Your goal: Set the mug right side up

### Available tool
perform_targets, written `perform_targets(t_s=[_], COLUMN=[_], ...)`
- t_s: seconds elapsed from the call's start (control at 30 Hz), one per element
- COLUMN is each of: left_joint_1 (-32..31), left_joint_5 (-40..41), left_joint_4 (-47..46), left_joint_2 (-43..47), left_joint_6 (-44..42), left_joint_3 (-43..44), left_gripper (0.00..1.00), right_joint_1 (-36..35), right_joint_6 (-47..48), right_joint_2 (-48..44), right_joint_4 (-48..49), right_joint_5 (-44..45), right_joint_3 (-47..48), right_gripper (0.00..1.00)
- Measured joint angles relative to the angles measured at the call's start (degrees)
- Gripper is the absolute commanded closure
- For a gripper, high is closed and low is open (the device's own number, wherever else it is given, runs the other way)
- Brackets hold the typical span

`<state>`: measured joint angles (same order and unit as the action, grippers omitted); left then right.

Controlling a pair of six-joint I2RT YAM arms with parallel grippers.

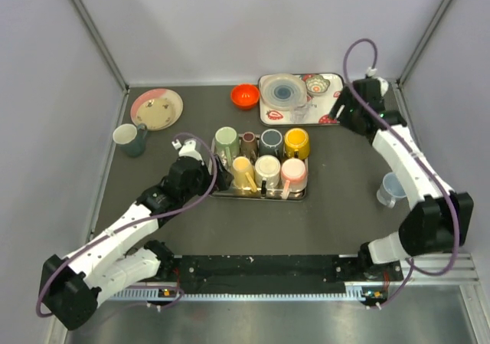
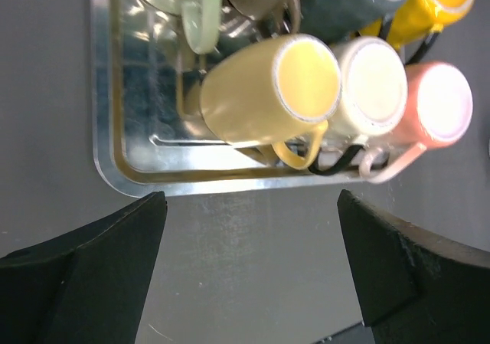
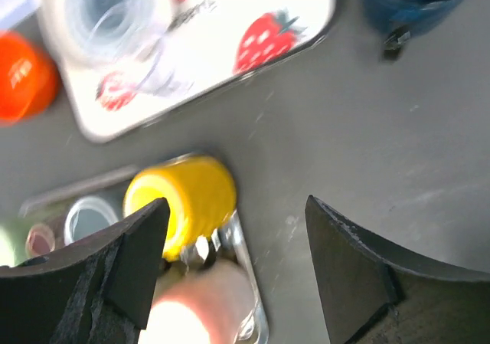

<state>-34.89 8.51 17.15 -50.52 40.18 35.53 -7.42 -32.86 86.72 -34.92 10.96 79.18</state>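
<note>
Left claw (image 2: 250, 204) open and empty, over bare worktop (image 2: 245, 283) just off the tray (image 2: 103, 114) near rim. Left wrist view: pale mug (image 2: 260, 99) sits bottom-up on the tray at the claw's 12 o'clock, apart from it. Free tray floor at the mug's 9 o'clock, white mug (image 2: 373, 83) touching at 3. Right claw (image 3: 236, 221) open, well apart.

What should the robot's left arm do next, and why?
Probably ease the left gripper forward and down over the pale yellow mug. Its jaws are wide open and empty, just short of the near edge of the metal tray. That mug stands bottom up at the tray's near left, the closest one to the gripper, so it seems the easiest to grab and flip.
</note>
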Motion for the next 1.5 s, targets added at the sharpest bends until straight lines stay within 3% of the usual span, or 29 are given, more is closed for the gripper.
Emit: perform_targets(t_s=[0.17, 0.33, 0.53, 0.67, 0.83, 1.07, 1.5], left_joint_1=[-4.4, -11.2, -14.6, -15.3, -15.9, -15.9, -13.7], left_joint_5=[-0.8, 9.0, 16.6, 16.3, 16.2, 18.4, 20.0], left_joint_4=[-1.9, 1.2, 10.3, 7.6, 6.0, 7.4, 10.4], left_joint_2=[-2.7, -9.8, -22.3, -23.2, -24.5, -32.6, -36.0], left_joint_6=[1.5, 9.2, 18.8, 22.7, 25.5, 29.5, 31.7], left_joint_3=[0.0, 3.0, 16.0, 14.8, 13.2, 19.3, 21.5], left_gripper=[0.05, 0.01, 0.01, 0.02, 0.19, 0.35, 0.53], right_joint_1=[-13.4, -21.6, -22.8, -22.9, -22.9, -22.9, -22.9], right_joint_6=[0.1, -1.4, -3.8, -4.2, -4.3, -4.5, -4.8], right_joint_2=[-11.9, -17.7, -27.1, -32.3, -35.8, -37.1, -40.2], right_joint_4=[3.6, 3.7, 3.4, 3.6, 3.8, 3.6, 3.6], right_joint_5=[2.8, 6.2, 7.3, 7.2, 7.0, 5.2, 2.2], right_joint_3=[-12.2, -21.4, -26.9, -28.3, -30.4, -32.1, -32.4], right_gripper=[0.28, 0.28, 0.28, 0.27, 0.27, 0.28, 0.28])
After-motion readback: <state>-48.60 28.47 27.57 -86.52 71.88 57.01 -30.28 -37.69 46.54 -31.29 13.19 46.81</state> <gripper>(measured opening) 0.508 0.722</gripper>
